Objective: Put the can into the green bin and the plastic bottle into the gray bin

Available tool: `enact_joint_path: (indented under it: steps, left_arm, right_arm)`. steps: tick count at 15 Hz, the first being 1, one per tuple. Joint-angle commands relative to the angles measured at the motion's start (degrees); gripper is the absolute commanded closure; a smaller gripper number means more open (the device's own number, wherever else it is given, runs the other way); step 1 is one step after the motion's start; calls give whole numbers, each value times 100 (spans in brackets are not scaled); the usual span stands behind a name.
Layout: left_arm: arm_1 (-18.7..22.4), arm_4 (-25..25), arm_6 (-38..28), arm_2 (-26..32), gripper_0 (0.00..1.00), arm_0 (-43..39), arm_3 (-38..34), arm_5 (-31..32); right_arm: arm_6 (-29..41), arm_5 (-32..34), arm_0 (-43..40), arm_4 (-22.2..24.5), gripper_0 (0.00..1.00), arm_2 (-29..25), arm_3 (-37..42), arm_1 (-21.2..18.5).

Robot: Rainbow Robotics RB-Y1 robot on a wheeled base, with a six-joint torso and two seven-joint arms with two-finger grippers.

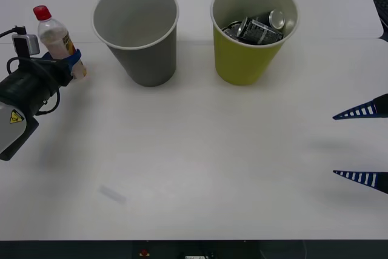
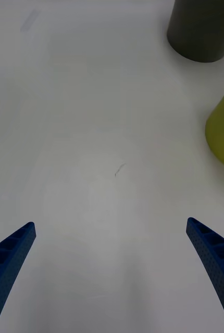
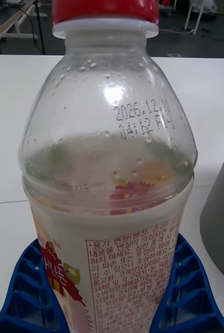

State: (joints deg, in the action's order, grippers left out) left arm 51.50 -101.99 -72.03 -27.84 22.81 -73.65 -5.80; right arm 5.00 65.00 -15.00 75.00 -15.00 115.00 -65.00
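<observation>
Left of gray bin (image 1: 136, 31), left pincer (image 1: 74, 65) gripping upright plastic bottle (image 1: 56, 36), cap up

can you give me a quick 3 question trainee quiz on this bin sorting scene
1. True or false: the can lies inside the green bin.
2. What does the left hand hold? A) the can B) the plastic bottle C) nothing
3. Fill in: the gray bin stands to the robot's ____ of the green bin.

Key: 1 true; 2 B; 3 left. The right hand is open above the table.
</observation>
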Motion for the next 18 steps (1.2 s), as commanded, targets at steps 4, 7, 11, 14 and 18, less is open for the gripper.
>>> enact_joint_path:
  steps: [4, 7, 11, 14, 18]
  left_arm:
    - [255, 1076, 242, 1307, 100, -567, -941, 1521]
    - [527, 2799, 954, 1808, 100, -795, -1187, 2382]
    - [1072, 6314, 2404, 1870, 100, -997, -1170, 3358]
    - [1327, 7220, 2984, 2063, 100, -997, -642, 4755]
    - [1345, 6543, 3063, 2854, 100, -997, -18, 6680]
  right_arm:
    - [0, 0, 0, 0, 0, 0, 0, 0]
    - [0, 0, 0, 0, 0, 0, 0, 0]
    - [0, 0, 0, 0, 0, 0, 0, 0]
    - [0, 0, 0, 0, 0, 0, 0, 0]
    - [0, 0, 0, 0, 0, 0, 0, 0]
